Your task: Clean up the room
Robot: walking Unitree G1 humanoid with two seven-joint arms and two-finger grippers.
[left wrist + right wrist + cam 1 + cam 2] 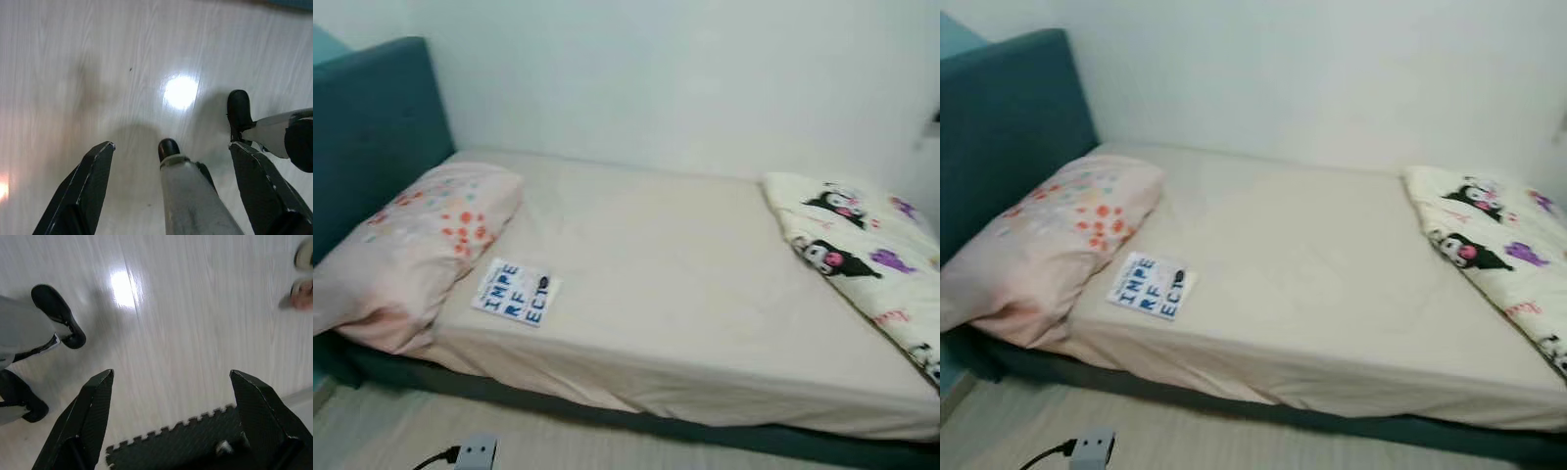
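Black fingers (83,191) of the left gripper (171,188) and the right gripper (181,418) are spread wide, holding nothing, over pale floor (195,308). Far from both, a book (516,291) lies on the bed (685,284) beside the pillow (411,245).

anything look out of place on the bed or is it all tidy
One thing stands out: a book lies loose on the sheet near the front edge of the bed, just beside the pillow, turned at a slant. The cartoon-print blanket is bunched at the far end, not spread. Both hands hang open over the floor.
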